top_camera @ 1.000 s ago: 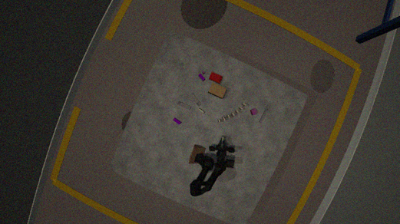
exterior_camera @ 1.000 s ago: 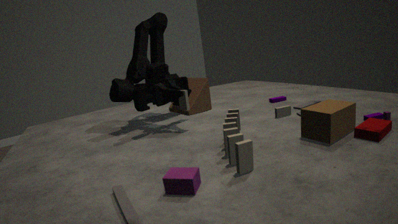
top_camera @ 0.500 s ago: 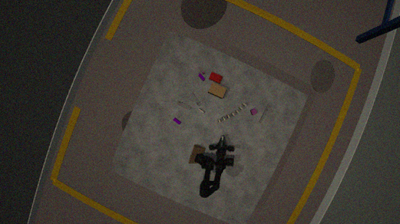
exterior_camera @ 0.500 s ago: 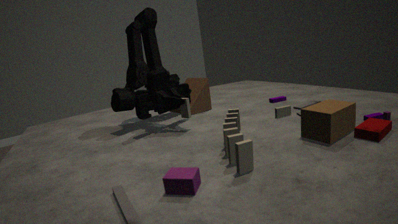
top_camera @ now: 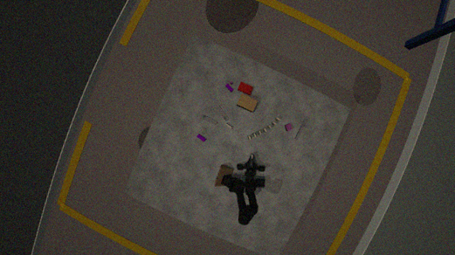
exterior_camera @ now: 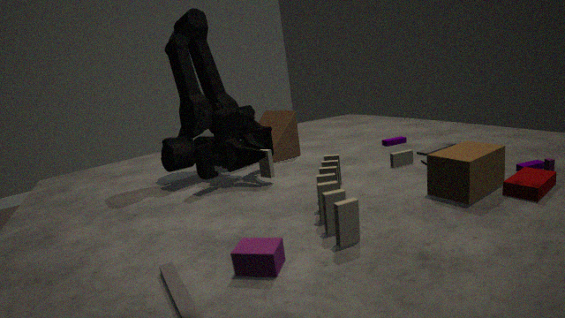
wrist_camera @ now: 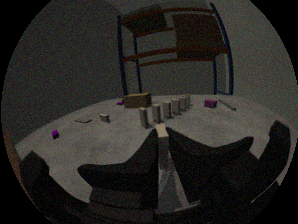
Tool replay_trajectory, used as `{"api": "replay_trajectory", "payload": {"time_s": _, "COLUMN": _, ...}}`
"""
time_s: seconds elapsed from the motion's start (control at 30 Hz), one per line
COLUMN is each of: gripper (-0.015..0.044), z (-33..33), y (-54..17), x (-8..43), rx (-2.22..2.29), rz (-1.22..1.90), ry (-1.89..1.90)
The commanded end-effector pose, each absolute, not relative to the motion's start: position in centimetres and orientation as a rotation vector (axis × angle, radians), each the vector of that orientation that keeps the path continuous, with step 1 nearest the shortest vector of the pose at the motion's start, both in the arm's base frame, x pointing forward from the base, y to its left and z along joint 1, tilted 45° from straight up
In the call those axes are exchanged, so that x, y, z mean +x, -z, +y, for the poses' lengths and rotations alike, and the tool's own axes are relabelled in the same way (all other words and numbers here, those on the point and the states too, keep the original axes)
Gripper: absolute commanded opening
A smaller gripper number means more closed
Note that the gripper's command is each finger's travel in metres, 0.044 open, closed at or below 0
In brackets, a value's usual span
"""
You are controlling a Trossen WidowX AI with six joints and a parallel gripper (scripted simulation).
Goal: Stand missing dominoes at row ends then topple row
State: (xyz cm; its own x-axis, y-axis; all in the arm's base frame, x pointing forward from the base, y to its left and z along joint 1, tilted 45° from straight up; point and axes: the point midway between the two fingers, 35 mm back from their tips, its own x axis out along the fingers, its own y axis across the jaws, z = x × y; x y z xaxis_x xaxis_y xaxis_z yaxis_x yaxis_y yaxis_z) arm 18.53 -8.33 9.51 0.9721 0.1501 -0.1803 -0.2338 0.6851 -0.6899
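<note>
A row of several cream dominoes [top_camera: 264,128] [exterior_camera: 347,224] [wrist_camera: 167,110] stands upright. My gripper [top_camera: 252,155] [exterior_camera: 265,152] [wrist_camera: 160,131] is shut on a cream domino [exterior_camera: 267,164] [wrist_camera: 162,140]. It holds this domino roughly upright, low over the table, off the row's end nearest the arm, with a gap between them. Whether its bottom touches the table is unclear. Another cream domino [top_camera: 229,125] [exterior_camera: 402,159] [wrist_camera: 104,118] lies on its long edge, away from the row.
A tan box [top_camera: 247,103] [exterior_camera: 448,177] [wrist_camera: 137,100] and a red block [top_camera: 245,88] [exterior_camera: 525,183] lie beyond the loose domino. A magenta block [top_camera: 288,127] [exterior_camera: 258,258] [wrist_camera: 210,103] is near the row's far end. A brown wedge [top_camera: 222,175] [exterior_camera: 287,139] stands beside the arm. A purple block [top_camera: 201,137] [exterior_camera: 394,141] [wrist_camera: 55,134] lies aside.
</note>
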Motion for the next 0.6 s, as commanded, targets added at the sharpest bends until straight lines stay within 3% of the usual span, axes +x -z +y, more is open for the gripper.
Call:
{"api": "replay_trajectory", "payload": {"time_s": 0.0, "gripper": 0.0029, "z": -8.48, "y": -9.05, "x": 18.47, "rx": -0.79, "rz": 0.107, "ry": -0.216}}
{"api": "replay_trajectory", "payload": {"time_s": 0.43, "gripper": 0.0029, "z": -8.56, "y": -8.88, "x": 18.45, "rx": -0.789, "rz": 0.107, "ry": -0.215}}
{"api": "replay_trajectory", "payload": {"time_s": 0.57, "gripper": 0.0134, "z": -8.56, "y": -8.88, "x": 18.45, "rx": -0.789, "rz": 0.107, "ry": -0.215}}
